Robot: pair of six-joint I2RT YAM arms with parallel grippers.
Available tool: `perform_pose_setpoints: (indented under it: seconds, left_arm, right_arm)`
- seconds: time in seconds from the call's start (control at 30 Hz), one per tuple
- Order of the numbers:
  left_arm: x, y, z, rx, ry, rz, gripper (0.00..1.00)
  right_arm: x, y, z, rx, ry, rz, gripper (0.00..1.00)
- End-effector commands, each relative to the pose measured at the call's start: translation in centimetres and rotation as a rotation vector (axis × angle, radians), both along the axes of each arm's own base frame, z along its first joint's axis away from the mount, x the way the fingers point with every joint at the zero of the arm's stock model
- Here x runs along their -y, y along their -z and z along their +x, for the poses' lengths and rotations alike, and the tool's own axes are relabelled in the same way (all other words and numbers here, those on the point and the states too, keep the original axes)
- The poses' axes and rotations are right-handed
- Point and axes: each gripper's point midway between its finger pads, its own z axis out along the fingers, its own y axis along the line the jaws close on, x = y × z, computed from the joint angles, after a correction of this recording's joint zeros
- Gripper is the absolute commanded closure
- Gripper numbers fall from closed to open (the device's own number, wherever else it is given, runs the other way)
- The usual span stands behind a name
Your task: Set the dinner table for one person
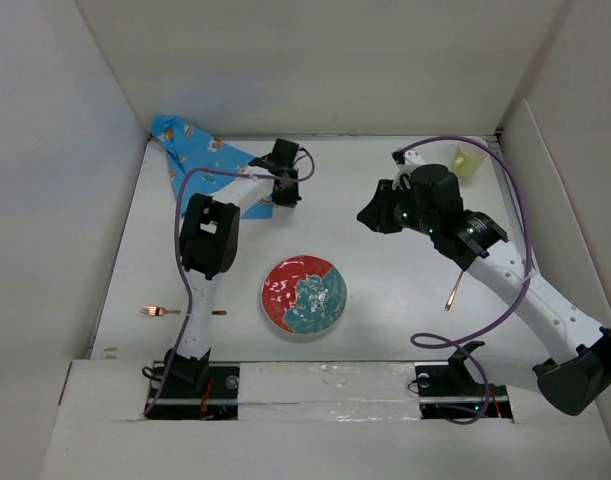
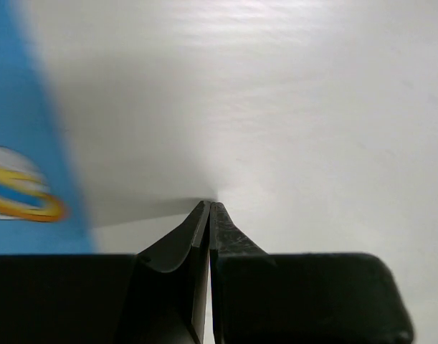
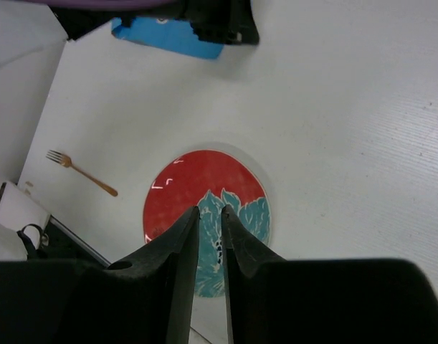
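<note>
On the dinner table, a white surface with low walls, we saw a copper fork lying near the left front edge. A blue printed cloth sat bunched in the far left corner. The left gripper hung just beside the cloth, its fingers pressed together on nothing. A red and teal plate rested front and centre, well apart from the fork. The right gripper hovered high over the table, behind and to the right of the plate, its fingers a sliver apart and empty. Farther right lay a thin copper utensil, partly under the right arm; we could not tell its kind. A pale yellow-green cup stood in the far right corner.
</note>
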Motion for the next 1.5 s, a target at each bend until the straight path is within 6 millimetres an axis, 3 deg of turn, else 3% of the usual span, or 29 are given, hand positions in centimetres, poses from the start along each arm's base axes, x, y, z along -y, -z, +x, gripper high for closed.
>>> perform_pose_setpoints:
  seconds: [0.0, 0.03, 0.13, 0.17, 0.23, 0.27, 0.33, 0.37, 0.4, 0.5, 0.57, 0.63, 0.67, 0.73, 0.77, 0.83, 0.87, 1.03, 1.1, 1.17, 1.47]
  left_arm:
    - [5.6, -6.2, -2.1, 0.050, 0.120, -0.107, 1.00]
    - [6.4, -7.0, -2.4, 0.059, 0.131, -0.132, 1.00]
    - [7.8, -11.8, -2.5, 0.145, 0.152, -0.222, 1.00]
    - [8.6, -14.3, -3.0, 0.184, 0.183, -0.265, 1.00]
    - [9.5, -16.9, -3.1, 0.239, 0.210, -0.304, 1.00]
    - [9.2, -18.8, -2.8, 0.283, 0.193, -0.305, 1.00]
    - [7.8, -19.5, -2.5, 0.302, 0.125, -0.256, 0.99]
    - [6.0, -19.8, -2.1, 0.336, 0.043, -0.198, 0.91]
    - [3.1, -20.0, -0.6, 0.369, -0.036, -0.163, 0.74]
    - [-2.4, -17.8, 0.8, 0.347, -0.142, -0.019, 0.57]
    - [-6.6, -15.7, 1.9, 0.304, -0.240, 0.090, 0.55]
    - [-10.0, -14.3, 2.3, 0.259, -0.317, 0.105, 0.55]
    - [-11.2, -13.2, 1.7, 0.230, -0.339, 0.095, 0.56]
    - [-13.3, -12.9, 2.1, 0.247, -0.407, 0.021, 0.56]
    - [-15.6, -13.7, 2.2, 0.261, -0.443, -0.037, 0.55]
    - [-17.7, -12.0, 1.6, 0.233, -0.479, -0.064, 0.52]
    - [-20.1, -10.3, 1.0, 0.174, -0.508, -0.016, 0.47]
    - [-21.8, -7.9, 0.5, 0.123, -0.516, 0.074, 0.44]
    - [-23.6, -6.9, 0.4, 0.113, -0.561, 0.095, 0.45]
    - [-24.2, -5.9, 0.5, 0.097, -0.574, 0.102, 0.46]
    - [-25.2, -2.8, 1.2, 0.031, -0.518, 0.197, 0.48]
  right_arm:
    - [0.1, -3.9, -0.1, 0.120, 0.004, 0.059, 0.75]
    - [0.2, -3.8, -0.3, 0.115, 0.005, 0.059, 0.75]
    - [0.5, -3.5, -0.8, 0.112, 0.010, 0.072, 0.74]
    - [0.5, -3.3, -0.9, 0.111, 0.012, 0.075, 0.79]
    - [0.4, -2.8, -0.9, 0.102, 0.013, 0.088, 0.92]
    - [0.1, -2.5, -0.8, 0.096, 0.007, 0.093, 1.00]
    - [-0.6, -1.9, -0.8, 0.067, -0.014, 0.105, 1.00]
    - [-0.8, -1.6, -0.7, 0.054, -0.019, 0.103, 1.00]
    - [-0.9, -1.5, -0.6, 0.048, -0.021, 0.102, 1.00]
    - [-0.9, -1.7, -0.5, 0.051, -0.008, 0.113, 1.00]
    - [-0.7, -1.7, -0.6, 0.053, 0.001, 0.122, 0.98]
    - [-0.6, -1.3, -0.7, 0.049, 0.001, 0.115, 0.90]
    - [-0.6, -0.9, -0.8, 0.039, -0.004, 0.111, 0.83]
    - [-0.8, -0.2, -0.9, 0.023, -0.010, 0.104, 0.78]
    - [-0.9, 0.8, -0.8, 0.002, -0.013, 0.094, 0.73]
    - [-1.3, 1.7, -1.0, -0.020, -0.019, 0.095, 0.68]
    - [-1.5, 2.8, -1.1, -0.046, -0.026, 0.086, 0.64]
    - [-2.1, 4.2, -1.4, -0.068, -0.044, 0.075, 0.61]
    - [-2.2, 4.7, -1.3, -0.076, -0.046, 0.068, 0.61]
    - [-2.3, 5.3, -1.2, -0.092, -0.049, 0.056, 0.61]
    - [-3.2, 6.3, -1.5, -0.118, -0.073, 0.041, 0.62]
